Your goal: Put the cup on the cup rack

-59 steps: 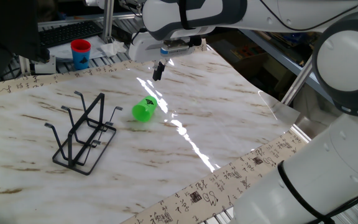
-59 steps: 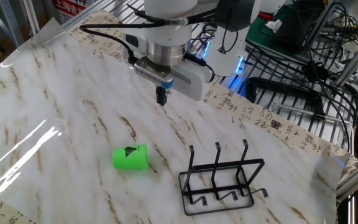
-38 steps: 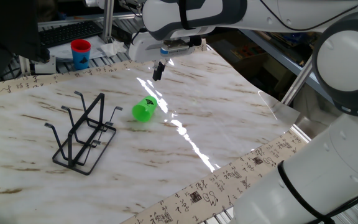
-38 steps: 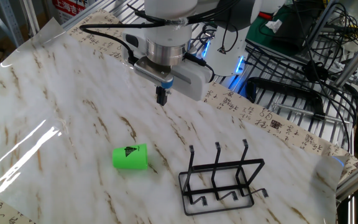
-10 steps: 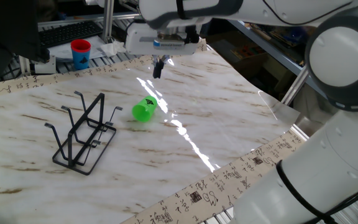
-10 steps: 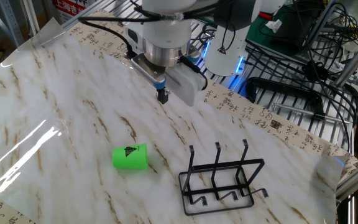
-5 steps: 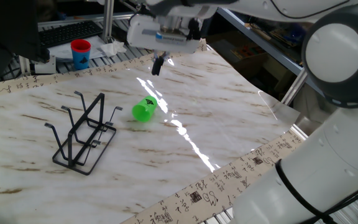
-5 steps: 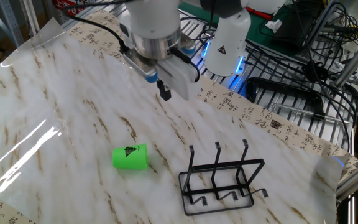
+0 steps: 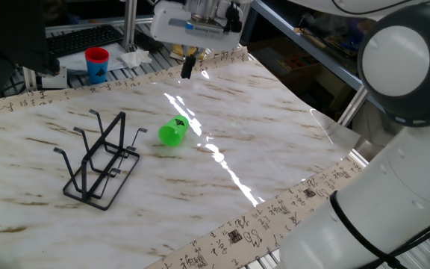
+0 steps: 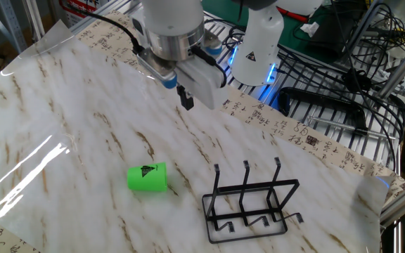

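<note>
Green plastic, the small cup [image 9: 172, 132] lies tipped over right of the black wire cup rack [image 9: 99, 158]; we see the gripper [image 9: 187, 67] above, fingers together. In the other view, the cup [image 10: 148, 177] lies left of the rack [image 10: 250, 201], apart.

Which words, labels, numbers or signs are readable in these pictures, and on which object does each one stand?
None can be read with certainty.
Green cup: a black mark on its side, too small to read.
Table border strip: printed black characters, too blurred to read.
Red sign at the top edge of the other fixed view: white characters, cut off and unreadable.
Cup rack: no text.
</note>
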Motion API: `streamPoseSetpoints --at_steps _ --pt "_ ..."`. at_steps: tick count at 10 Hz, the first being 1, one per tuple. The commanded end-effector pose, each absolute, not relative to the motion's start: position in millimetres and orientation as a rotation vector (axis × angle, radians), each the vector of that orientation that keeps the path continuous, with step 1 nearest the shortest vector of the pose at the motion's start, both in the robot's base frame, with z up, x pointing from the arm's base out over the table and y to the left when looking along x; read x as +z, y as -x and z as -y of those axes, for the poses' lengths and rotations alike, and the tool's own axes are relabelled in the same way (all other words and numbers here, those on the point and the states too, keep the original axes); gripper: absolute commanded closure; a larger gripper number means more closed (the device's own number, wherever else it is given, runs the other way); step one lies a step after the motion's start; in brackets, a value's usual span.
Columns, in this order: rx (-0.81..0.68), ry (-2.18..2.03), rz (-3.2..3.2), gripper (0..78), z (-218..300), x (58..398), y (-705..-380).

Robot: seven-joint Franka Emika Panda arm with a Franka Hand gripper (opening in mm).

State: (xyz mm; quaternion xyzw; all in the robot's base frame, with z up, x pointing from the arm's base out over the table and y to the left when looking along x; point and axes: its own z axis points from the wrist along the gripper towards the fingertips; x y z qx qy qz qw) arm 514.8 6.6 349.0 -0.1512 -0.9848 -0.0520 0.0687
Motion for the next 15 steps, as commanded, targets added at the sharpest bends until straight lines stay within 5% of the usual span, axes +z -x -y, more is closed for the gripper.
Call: streamPoseSetpoints --at_steps 1,15 --pt "-0.164 0.372 2.998 77.6 -8.0 358.6 -517.7" --pt "-0.165 0.565 2.923 77.6 -8.7 360.1 -517.8"
